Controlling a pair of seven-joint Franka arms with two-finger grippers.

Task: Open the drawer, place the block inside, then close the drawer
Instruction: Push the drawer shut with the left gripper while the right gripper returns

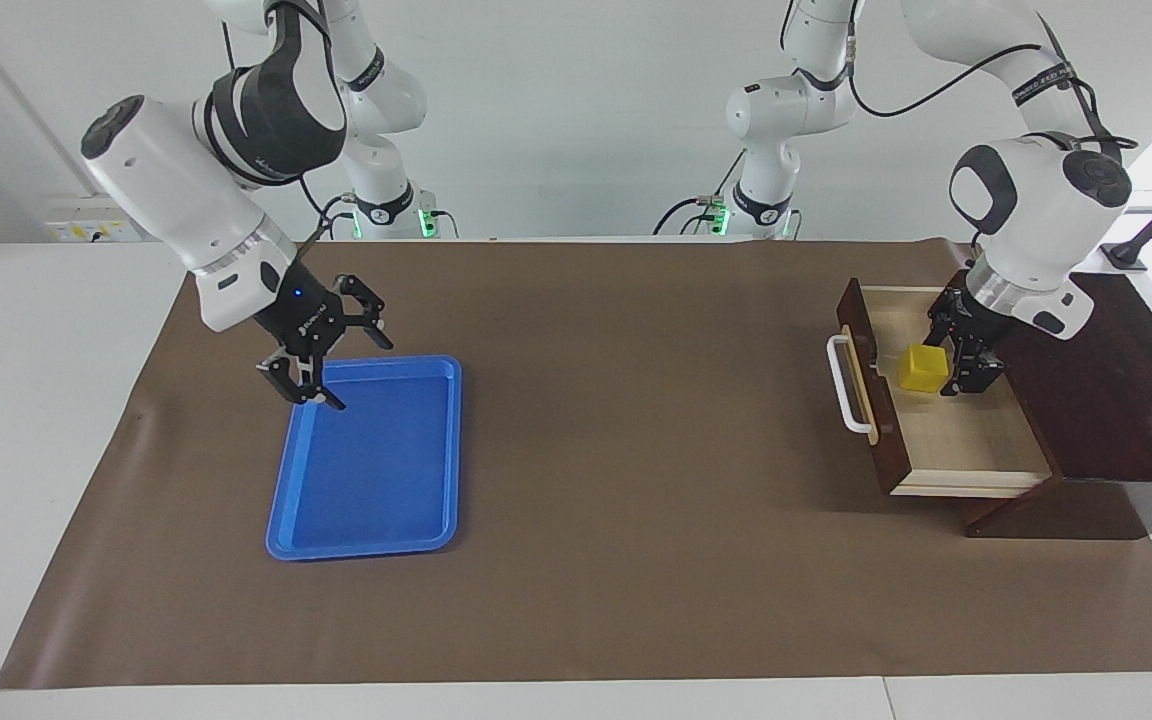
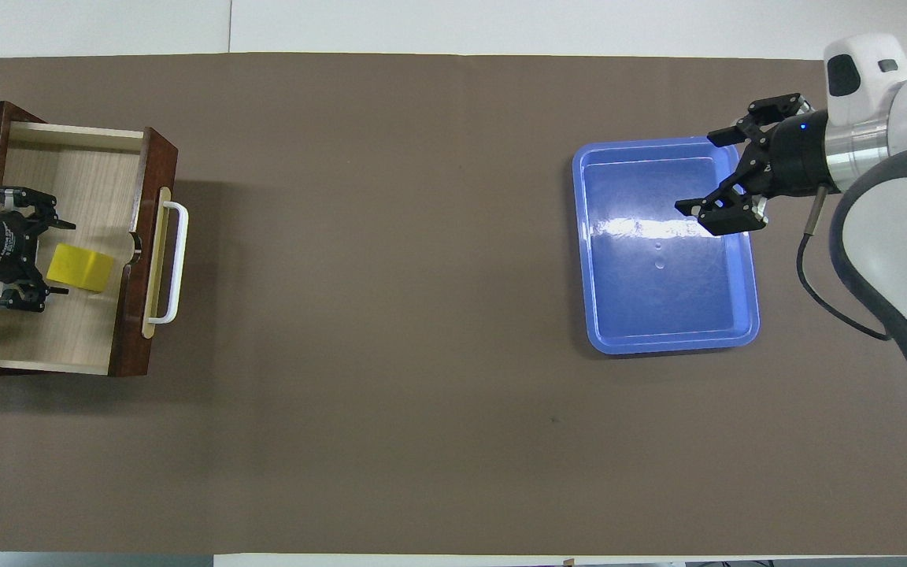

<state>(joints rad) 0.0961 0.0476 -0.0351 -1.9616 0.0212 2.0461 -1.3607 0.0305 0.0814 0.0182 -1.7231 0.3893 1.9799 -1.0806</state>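
The drawer [image 1: 971, 440] stands pulled out of its dark wooden box [image 1: 1111, 400] at the left arm's end of the table, its white handle [image 1: 844, 385] toward the table's middle. The yellow block [image 1: 922, 368] lies on the drawer's light wood floor, close to the drawer front. My left gripper [image 1: 958, 352] is open, up at the drawer's rim, above the block. In the overhead view the drawer [image 2: 83, 173], block [image 2: 81, 268] and left gripper [image 2: 62, 258] show the same. My right gripper [image 1: 334, 366] is open, over the blue tray's edge [image 2: 701, 173].
A blue tray [image 1: 376, 480], nothing in it, lies on the brown mat [image 1: 636, 450] toward the right arm's end; it also shows in the overhead view [image 2: 658, 299]. The mat covers most of the white table.
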